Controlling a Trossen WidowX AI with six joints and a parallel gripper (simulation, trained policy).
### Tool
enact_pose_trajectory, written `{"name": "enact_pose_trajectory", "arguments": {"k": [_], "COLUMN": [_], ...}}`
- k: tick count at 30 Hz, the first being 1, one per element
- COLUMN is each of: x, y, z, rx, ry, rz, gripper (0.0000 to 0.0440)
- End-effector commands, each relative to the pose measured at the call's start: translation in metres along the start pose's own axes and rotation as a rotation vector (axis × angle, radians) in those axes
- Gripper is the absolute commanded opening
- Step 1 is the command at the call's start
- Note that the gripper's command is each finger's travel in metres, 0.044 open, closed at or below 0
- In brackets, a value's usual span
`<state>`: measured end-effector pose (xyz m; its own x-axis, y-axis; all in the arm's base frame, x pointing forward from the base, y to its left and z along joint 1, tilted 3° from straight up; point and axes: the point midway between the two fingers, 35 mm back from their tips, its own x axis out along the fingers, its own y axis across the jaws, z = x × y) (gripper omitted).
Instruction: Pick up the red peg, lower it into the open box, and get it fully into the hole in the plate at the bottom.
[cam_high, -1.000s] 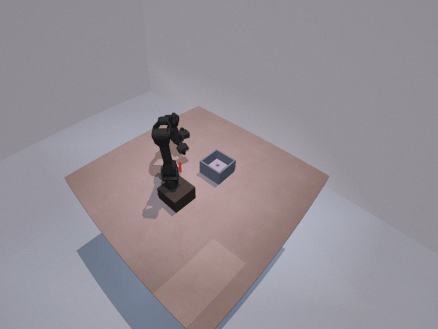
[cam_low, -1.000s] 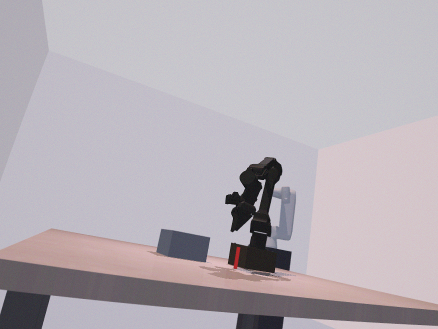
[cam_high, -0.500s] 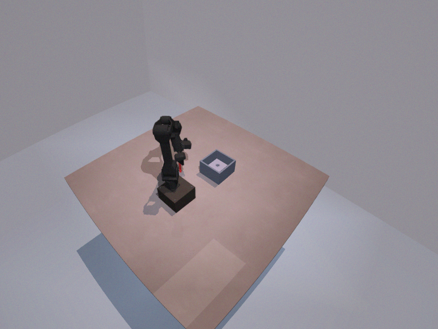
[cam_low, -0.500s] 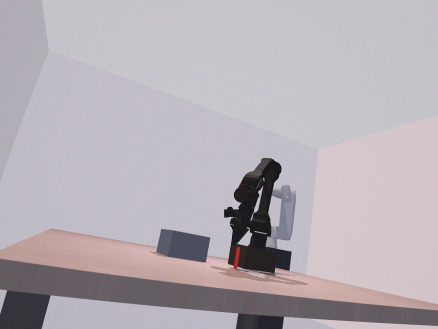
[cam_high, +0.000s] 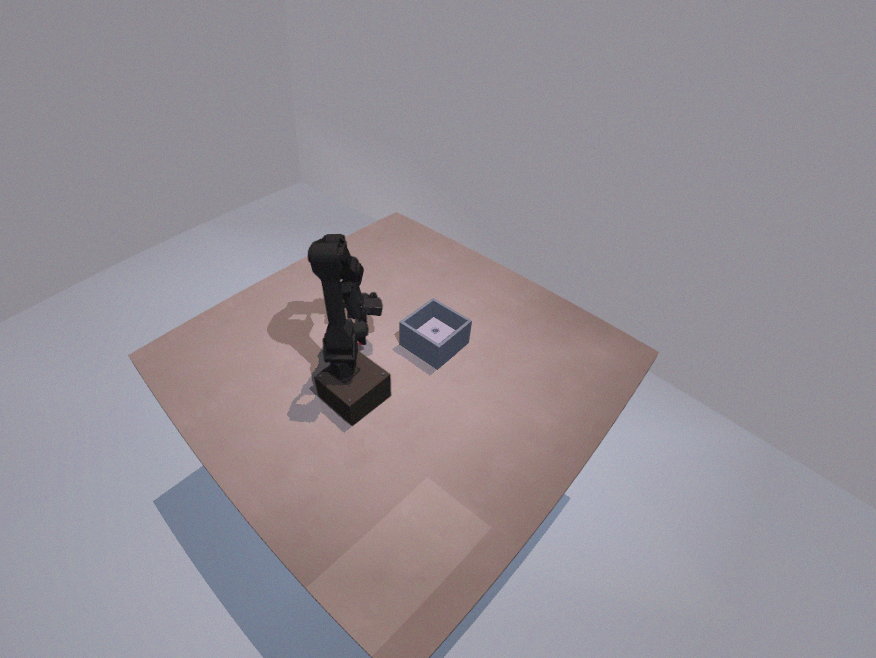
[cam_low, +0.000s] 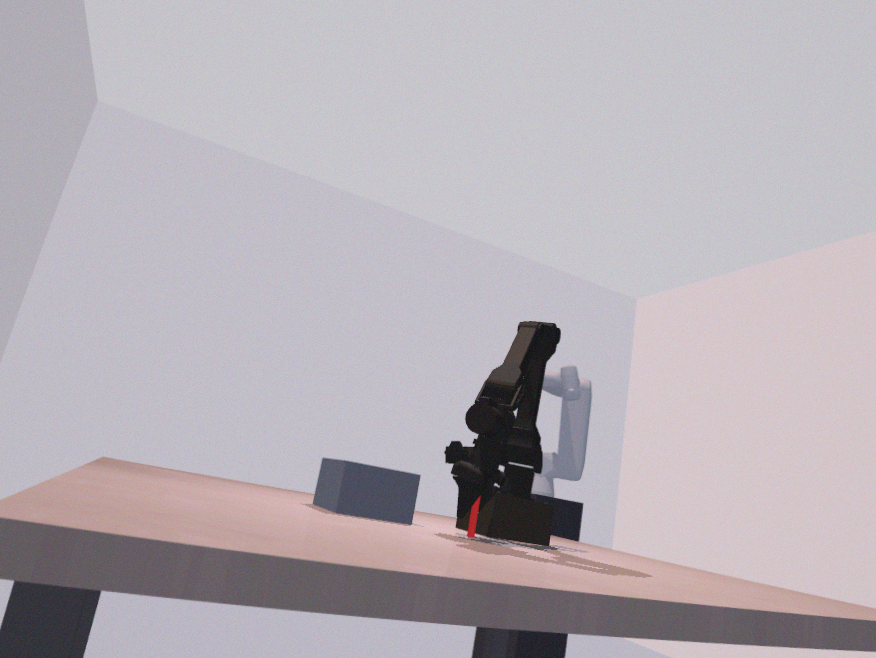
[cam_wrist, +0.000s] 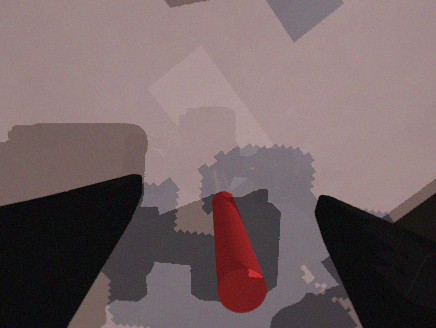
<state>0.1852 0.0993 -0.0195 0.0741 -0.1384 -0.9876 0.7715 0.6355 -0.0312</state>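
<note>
Pinkish table (cam_high: 460, 424) (cam_low: 212, 538) (cam_wrist: 365, 100) spreads beneath the work, with plain pale walls beyond it. At the left of the exterior view sits the open box (cam_high: 421, 350) (cam_low: 375, 495); the top view shows the plate (cam_high: 424, 328) inside, its hole (cam_high: 435, 330) unfilled. Further right, the red peg (cam_high: 360, 344) (cam_low: 473, 517) (cam_wrist: 232, 245) stands on the table, upright or nearly so, close to the dark base (cam_high: 375, 396) (cam_low: 520, 520). Around it, the gripper (cam_high: 363, 339) (cam_low: 467, 520) (cam_wrist: 229, 194) is spread wide, gripping nothing, the peg between its fingers with space on both sides. Good handling here would mean centring on the peg, then closing evenly so neither finger tips it. A straight, firm hold matters, since any lean would make the hole harder to enter. Rightmost, a pale arm (cam_low: 577, 432) stands behind.

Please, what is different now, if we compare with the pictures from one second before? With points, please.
The gripper (cam_wrist: 229, 194) has come down, from above the red peg (cam_low: 473, 518) (cam_wrist: 235, 250) to around it, with its fingers on either side. It is open and has not taken hold of the peg. The peg stays standing on the table (cam_high: 453, 439) (cam_low: 212, 545), and the open box (cam_high: 435, 350) (cam_low: 375, 492) has not moved.
</note>
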Motion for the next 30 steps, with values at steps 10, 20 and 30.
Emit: {"name": "enact_pose_trajectory", "arguments": {"k": [10, 20, 30], "x": [0.015, 0.006, -0.018], "y": [-0.005, 0.002, 0.007], "z": [-0.009, 0.003, 0.029], "rx": [0.065, 0.048, -0.012], "ry": [0.068, 0.058, -0.044], "rz": [-0.027, -0.012, 0.012], "gripper": [0.0121, 0.0000, 0.0000]}}
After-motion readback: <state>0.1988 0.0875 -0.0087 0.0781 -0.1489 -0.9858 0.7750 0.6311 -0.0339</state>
